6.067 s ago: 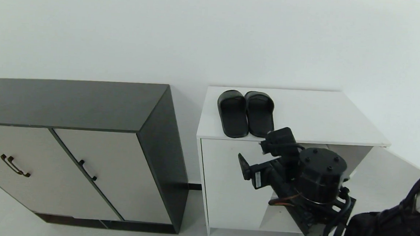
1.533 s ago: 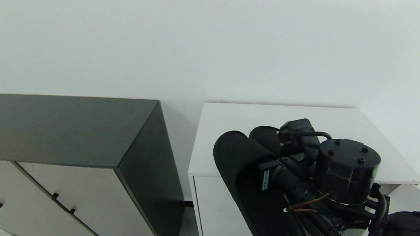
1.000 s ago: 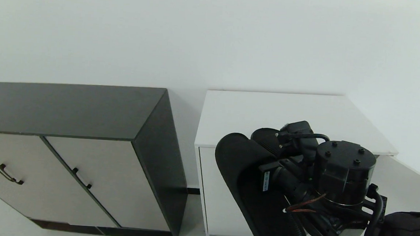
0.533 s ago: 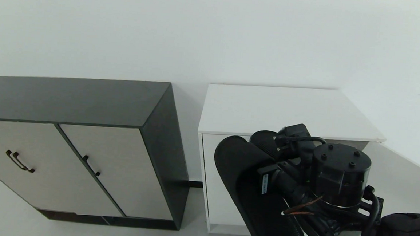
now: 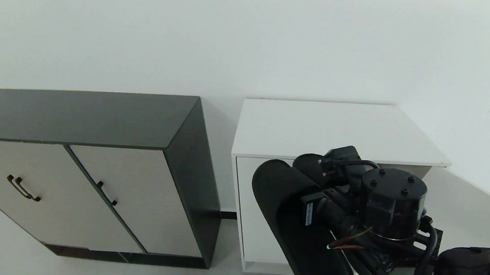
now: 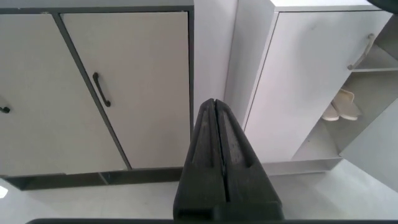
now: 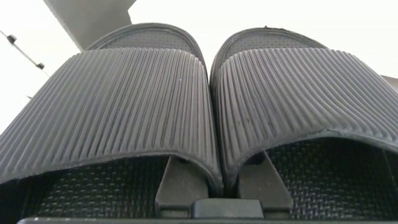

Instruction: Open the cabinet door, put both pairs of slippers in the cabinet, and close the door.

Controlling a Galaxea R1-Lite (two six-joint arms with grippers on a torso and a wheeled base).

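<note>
Black slippers | pinched together at their adjoining inner walls by right tool, so the pair travels as one | hanging before white cabinet front edge, likely bound inside beside white slippers | left tool fully closed, empty.

The left cabinet and the right cabinet stand side by side at the wall.
Between them is only a narrow gap. Before the right cabinet, the right end effector grips one pair of slippers, the two lying side by side, in the air. The other pair of slippers lies inside the right cabinet's open compartment, under a shelf.
</note>
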